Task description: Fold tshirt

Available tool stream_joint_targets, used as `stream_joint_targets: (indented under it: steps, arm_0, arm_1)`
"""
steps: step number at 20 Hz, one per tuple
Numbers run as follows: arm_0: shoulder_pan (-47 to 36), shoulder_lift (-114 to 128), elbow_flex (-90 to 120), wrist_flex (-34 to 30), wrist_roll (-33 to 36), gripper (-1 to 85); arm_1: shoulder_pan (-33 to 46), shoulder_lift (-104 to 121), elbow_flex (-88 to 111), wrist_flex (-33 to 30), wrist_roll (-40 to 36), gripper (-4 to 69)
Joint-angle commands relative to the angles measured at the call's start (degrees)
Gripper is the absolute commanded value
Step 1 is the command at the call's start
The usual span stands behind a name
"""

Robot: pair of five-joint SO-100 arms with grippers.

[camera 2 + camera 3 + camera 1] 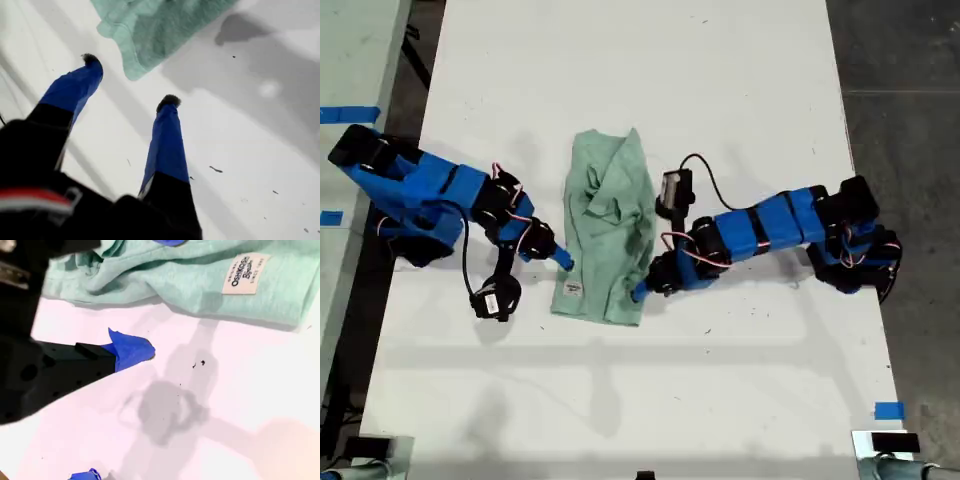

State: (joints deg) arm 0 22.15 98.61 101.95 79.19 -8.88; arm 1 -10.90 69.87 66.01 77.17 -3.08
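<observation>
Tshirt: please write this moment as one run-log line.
tshirt: folded narrow, rumpled | my first claw: open, empty | my second claw: open, empty

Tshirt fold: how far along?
Done: the tshirt is gathered into a narrow, rumpled strip on the table, its label facing up. In hand: nothing; my first gripper and my second gripper are both open beside its edges. Left: flatten the bunched upper half and fold the length over.

The tshirt lies rumpled and partly folded mid-worktop. One blue arm reaches its edge from the exterior view's left, another from the right, each tip just beside the cloth.
</observation>
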Motion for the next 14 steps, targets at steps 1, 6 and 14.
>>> stream_joint_targets:
  steps: [1,6,14]
  arm_0:
    - [-0.26,-1.67,-0.09,-3.69,1.49,28.1]
    - [-0.26,-5.54,1.76,-9.76,1.67,26.8]
    - [0.26,-16.52,1.93,-17.49,1.41,24.2]
  arm_1:
    - [1.58,-2.11,-7.12,0.09,-1.58,23.3]
    - [2.55,-9.32,-13.1,-0.09,-3.25,23.7]
    - [3.34,-16.0,-14.77,-2.64,-3.6,24.7]
